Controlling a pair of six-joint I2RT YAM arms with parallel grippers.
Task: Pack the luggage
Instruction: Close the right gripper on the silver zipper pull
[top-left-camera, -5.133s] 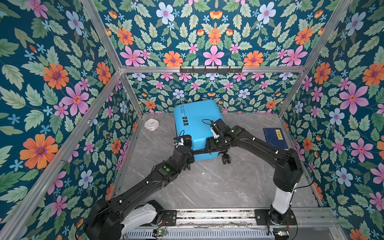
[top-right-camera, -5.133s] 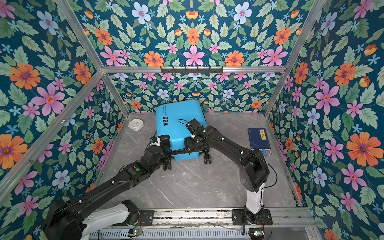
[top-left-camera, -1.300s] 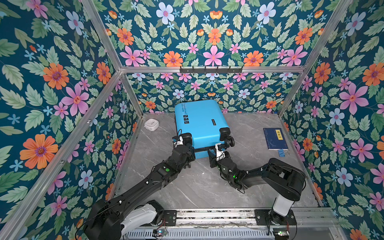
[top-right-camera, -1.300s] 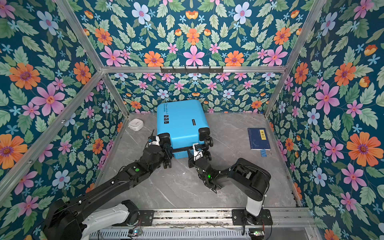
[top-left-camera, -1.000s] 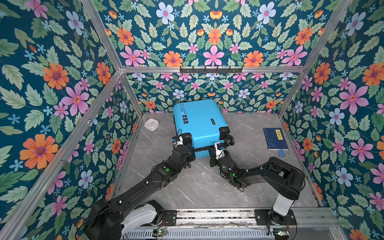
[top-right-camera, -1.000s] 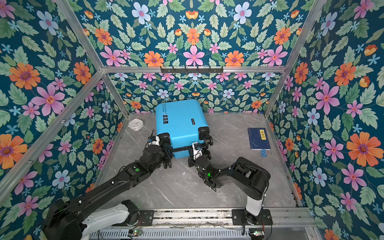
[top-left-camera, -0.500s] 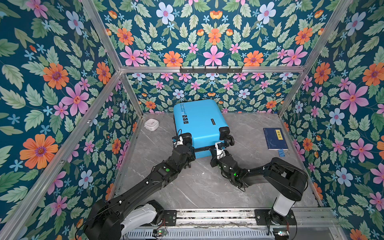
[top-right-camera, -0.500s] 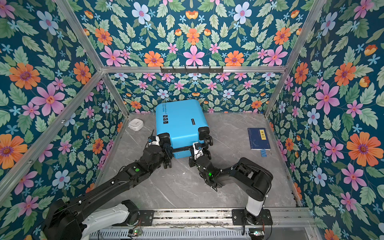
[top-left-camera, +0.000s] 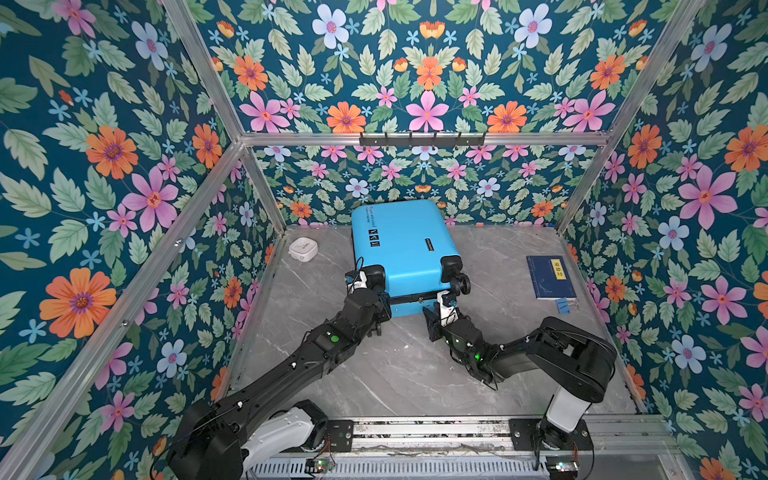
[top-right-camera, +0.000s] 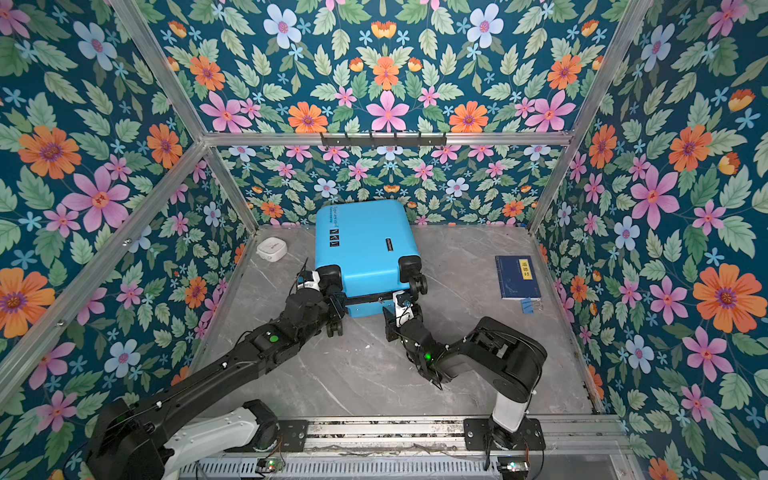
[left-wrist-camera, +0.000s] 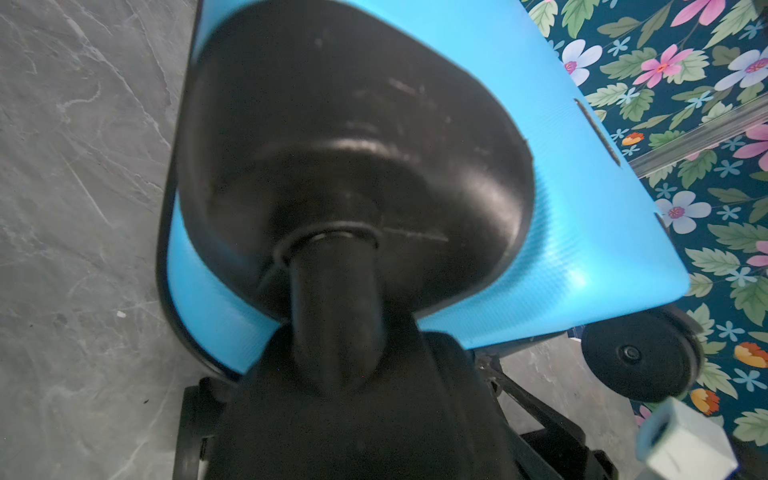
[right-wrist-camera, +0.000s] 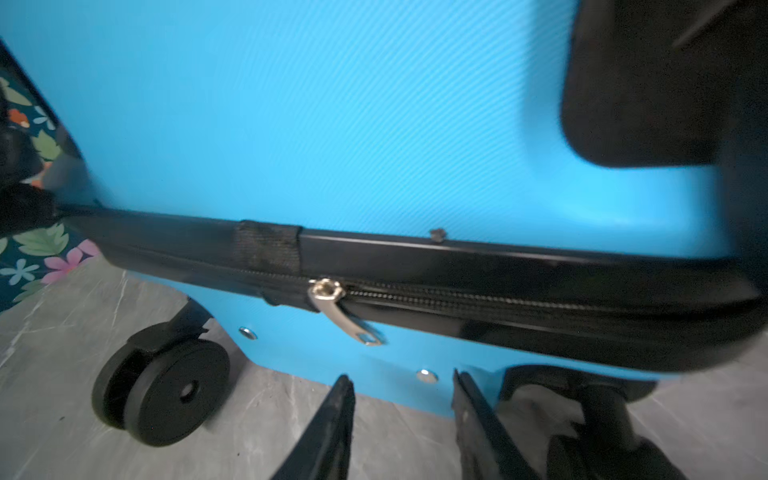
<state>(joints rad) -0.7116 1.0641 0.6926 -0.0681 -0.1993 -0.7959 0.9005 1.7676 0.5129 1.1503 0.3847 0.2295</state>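
The sky-blue luggage (top-left-camera: 401, 245) (top-right-camera: 365, 245) lies closed on the grey table, with its black wheels toward me. My left gripper (top-left-camera: 380, 297) (top-right-camera: 336, 299) is at the near left corner. In the left wrist view a black caster (left-wrist-camera: 336, 299) of the luggage (left-wrist-camera: 561, 208) fills the space between its jaws, so it is shut on that wheel. My right gripper (top-left-camera: 440, 309) (right-wrist-camera: 405, 399) stands open and empty just below the black zipper seam. The silver zipper pull (right-wrist-camera: 345, 320) hangs free a little beyond its fingertips.
A small white box (top-left-camera: 303, 249) sits at the back left. A dark-blue book with a yellow label (top-left-camera: 550, 276) and a blue clip (top-left-camera: 564, 305) lie at the right. Floral walls with aluminium rails close in the table on three sides.
My right gripper was shut at the zipper seam and has opened. The left arm and the luggage have hardly moved in the last second.
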